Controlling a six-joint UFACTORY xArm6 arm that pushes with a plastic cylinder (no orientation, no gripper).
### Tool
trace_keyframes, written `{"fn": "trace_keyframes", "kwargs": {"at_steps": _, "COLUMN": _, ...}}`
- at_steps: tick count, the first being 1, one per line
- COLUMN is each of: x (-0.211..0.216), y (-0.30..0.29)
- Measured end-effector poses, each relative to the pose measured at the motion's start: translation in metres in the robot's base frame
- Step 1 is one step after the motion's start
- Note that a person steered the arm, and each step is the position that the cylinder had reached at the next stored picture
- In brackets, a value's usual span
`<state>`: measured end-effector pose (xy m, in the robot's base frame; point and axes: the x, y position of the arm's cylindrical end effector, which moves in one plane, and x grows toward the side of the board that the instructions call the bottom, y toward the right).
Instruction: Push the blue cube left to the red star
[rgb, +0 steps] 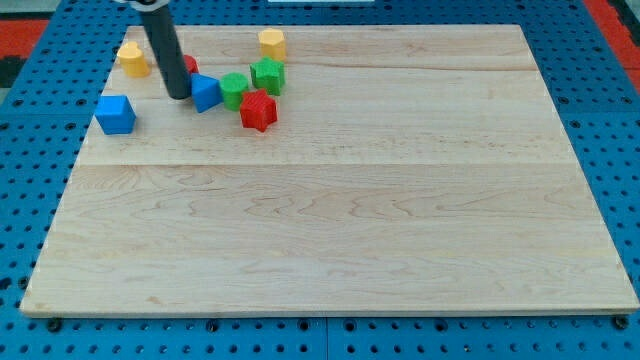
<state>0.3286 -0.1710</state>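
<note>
The blue cube (115, 114) sits near the board's left edge, toward the view's top. The red star (258, 110) lies to its right, below two green blocks. My tip (179, 95) rests on the board between them, right of the blue cube and touching the left side of a second blue block (206, 93). The rod (163, 45) rises to the view's top. A red block (190, 65) is mostly hidden behind the rod.
A green round block (234, 89) and a green star (267, 75) sit just above the red star. A yellow block (132, 58) lies at the top left and a yellow hexagonal block near the top edge. The wooden board (340, 200) lies on a blue pegboard.
</note>
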Motion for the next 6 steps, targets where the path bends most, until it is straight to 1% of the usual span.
{"fn": "trace_keyframes", "kwargs": {"at_steps": 2, "x": 0.000, "y": -0.071}}
{"fn": "trace_keyframes", "kwargs": {"at_steps": 4, "x": 0.024, "y": -0.133}}
{"fn": "trace_keyframes", "kwargs": {"at_steps": 5, "x": 0.044, "y": -0.119}}
{"fn": "trace_keyframes", "kwargs": {"at_steps": 6, "x": 0.045, "y": -0.064}}
